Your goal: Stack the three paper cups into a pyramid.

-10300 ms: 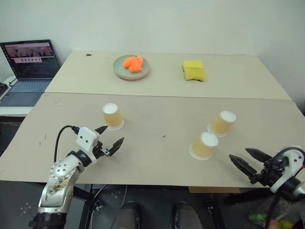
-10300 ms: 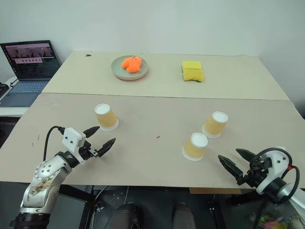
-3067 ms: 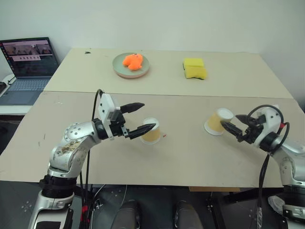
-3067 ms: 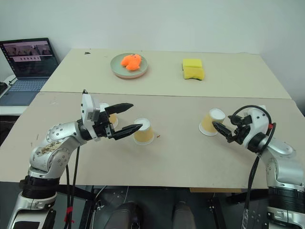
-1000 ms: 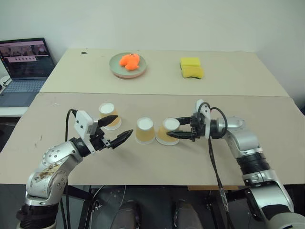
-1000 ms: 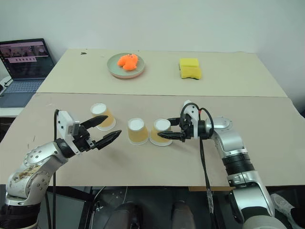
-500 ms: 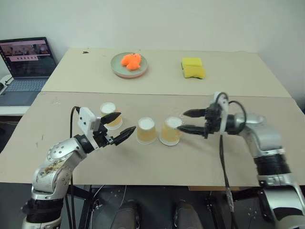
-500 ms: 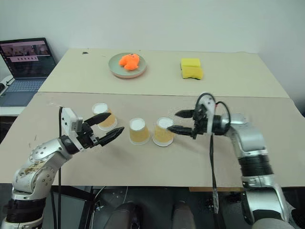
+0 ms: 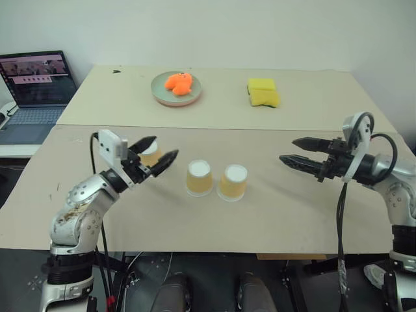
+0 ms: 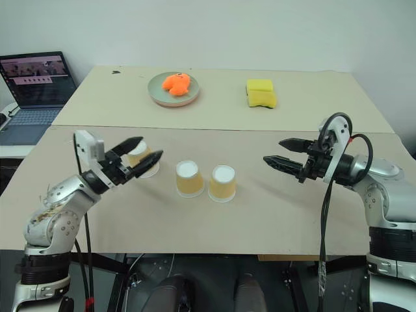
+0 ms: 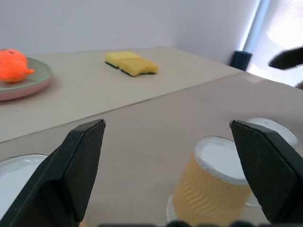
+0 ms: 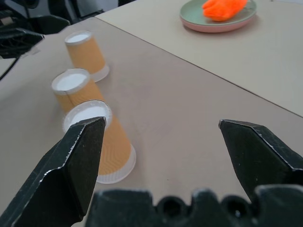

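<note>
**Fingers released on both sides, three cups upside down in a row**

Head views: the left fingers (image 9: 158, 156) are spread wide and hold nothing, one black tip on each side of the far-left cup (image 9: 150, 155) without visibly touching it. The right fingers (image 9: 291, 150) are also spread and empty, pointing toward the cups from well apart on the right side of the tabletop (image 9: 273, 214). The middle cup (image 9: 199, 177) and the right cup (image 9: 233, 181) stand just beside each other near the centre, rims down, white bases up. The third cup stands a little apart to their left. None is stacked; no pyramid is built. On the farther tabletop sit a green plate (image 9: 175, 92) with an orange thing (image 9: 179, 82) on it, and a yellow sponge (image 9: 264, 93). A laptop (image 9: 36, 84) stands open at the far left.

Left wrist view: the two fingers stand wide apart; one cup (image 11: 211, 189) is between them, another's base shows by each finger.

Right wrist view: the fingers gape open; the three cups (image 12: 80, 85) line up away from them, the plate (image 12: 218, 21) beyond.
</note>
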